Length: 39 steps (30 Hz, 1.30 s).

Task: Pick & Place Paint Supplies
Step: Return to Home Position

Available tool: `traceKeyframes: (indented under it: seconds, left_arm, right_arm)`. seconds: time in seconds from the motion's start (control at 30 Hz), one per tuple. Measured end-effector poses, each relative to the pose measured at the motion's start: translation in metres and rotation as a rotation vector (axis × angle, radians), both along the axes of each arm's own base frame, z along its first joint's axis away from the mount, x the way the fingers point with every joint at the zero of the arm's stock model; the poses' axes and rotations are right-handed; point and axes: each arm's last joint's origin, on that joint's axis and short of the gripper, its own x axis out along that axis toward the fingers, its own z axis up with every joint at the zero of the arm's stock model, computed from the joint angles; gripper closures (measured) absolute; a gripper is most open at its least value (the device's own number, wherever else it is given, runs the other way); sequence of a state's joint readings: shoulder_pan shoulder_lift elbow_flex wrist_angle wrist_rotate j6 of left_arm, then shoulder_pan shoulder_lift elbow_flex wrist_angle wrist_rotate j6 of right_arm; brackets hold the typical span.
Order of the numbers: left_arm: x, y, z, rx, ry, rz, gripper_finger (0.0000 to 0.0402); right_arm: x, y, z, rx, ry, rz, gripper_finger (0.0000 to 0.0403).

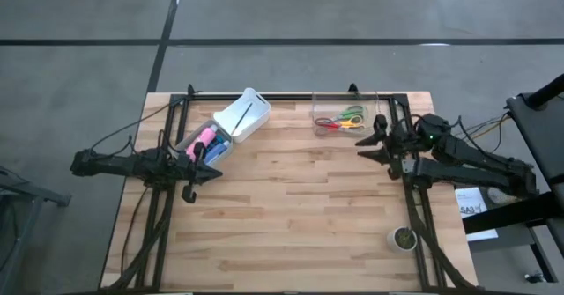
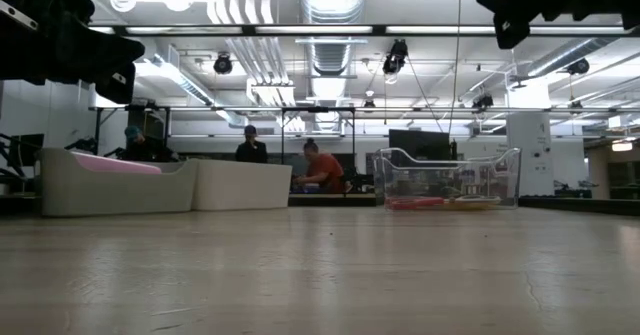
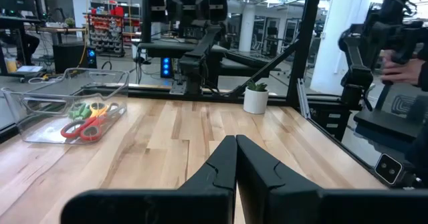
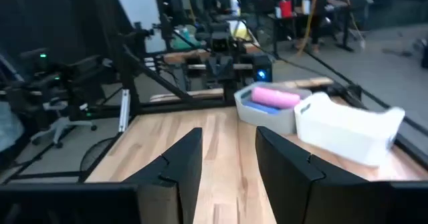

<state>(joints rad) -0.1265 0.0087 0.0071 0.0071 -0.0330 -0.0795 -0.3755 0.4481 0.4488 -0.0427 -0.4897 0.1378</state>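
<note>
While neither arm holds anything, both hang clear above the table [image 1: 300,207]. The left arm lies stretched along the table's left side and points inward. The left gripper [image 1: 211,173] sits just beside the grey bin [image 1: 189,136], and its wrist view shows the two fingers [image 3: 221,167] pressed together on nothing. The right arm is folded at the right edge and points inward too. The right gripper [image 1: 365,147] is near the transparent bin [image 1: 345,99], and its fingers [image 4: 184,160] are spread with bare wood between them.

The pink bottle [image 1: 205,137] lies in the grey bin with a blue container [image 1: 218,146] touching it. A thin paintbrush [image 1: 248,116] lies in the white bin [image 1: 231,119], which leans on the grey one. Scissors [image 1: 344,119] with coloured handles rest in the transparent bin. A potted plant [image 1: 404,239] stands well apart, near the right front corner.
</note>
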Motion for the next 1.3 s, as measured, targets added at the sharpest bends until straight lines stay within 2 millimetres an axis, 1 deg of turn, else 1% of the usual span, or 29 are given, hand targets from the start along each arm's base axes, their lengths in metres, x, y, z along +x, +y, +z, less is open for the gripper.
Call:
traceKeyframes:
  seconds: [0.17,0.3,0.43,0.57,0.73,0.97,1.13,1.3]
  left_arm:
    - [0.0,0.0,0.0,-0.002,0.0,0.0,0.0393]
    - [0.0,0.0,0.0,-0.002,0.0,0.0,0.0393]
    - [0.0,0.0,0.0,-0.002,0.0,0.0,0.0393]
    - [0.0,0.0,0.0,-0.001,0.0,0.0,0.0393]
    - [0.0,0.0,0.0,-0.001,0.001,0.0,0.0393]
    - [0.0,0.0,0.0,0.0,0.001,0.0,0.0393]
    - [0.0,0.0,0.0,0.001,0.001,0.0,0.0393]
    - [0.0,0.0,0.0,0.001,0.0,0.0,0.0393]
  right_arm:
    - [0.015,0.019,-0.01,0.039,0.06,-0.027,0.0266]
    - [0.024,0.036,-0.013,0.019,0.047,-0.067,0.0266]
    - [0.027,0.051,-0.013,0.014,0.034,-0.062,0.0266]
    - [0.025,0.06,-0.012,0.009,0.025,-0.089,0.0266]
    - [0.013,0.062,-0.01,-0.019,0.013,-0.072,0.0266]
    - [-0.019,0.053,-0.007,0.017,-0.021,-0.062,0.0266]
    - [-0.036,0.048,-0.008,0.011,-0.12,-0.059,0.0266]
    - [-0.049,0.045,-0.018,-0.019,-0.252,-0.04,0.0266]
